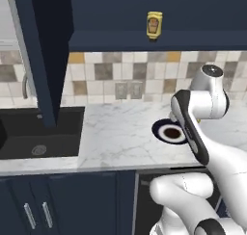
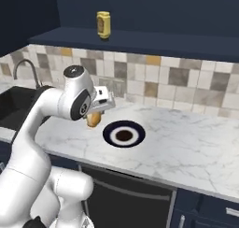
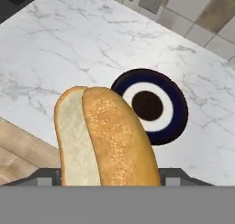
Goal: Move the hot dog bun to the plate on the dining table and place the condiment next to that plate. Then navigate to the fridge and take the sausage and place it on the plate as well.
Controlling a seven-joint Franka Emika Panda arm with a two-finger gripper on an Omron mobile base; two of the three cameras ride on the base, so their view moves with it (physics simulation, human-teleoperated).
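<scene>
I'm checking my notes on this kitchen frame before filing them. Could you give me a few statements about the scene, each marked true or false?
1. The hand holds the hot dog bun. True.
2. The condiment stands on the marble counter beside the sink. False: it stands up on the dark shelf above the tiled wall.
3. A navy-rimmed plate lies on the counter. True.
4. The bun rests on that plate. False: it is held in the air, off to the plate's side.
5. The sink is white. False: it is black.
</scene>
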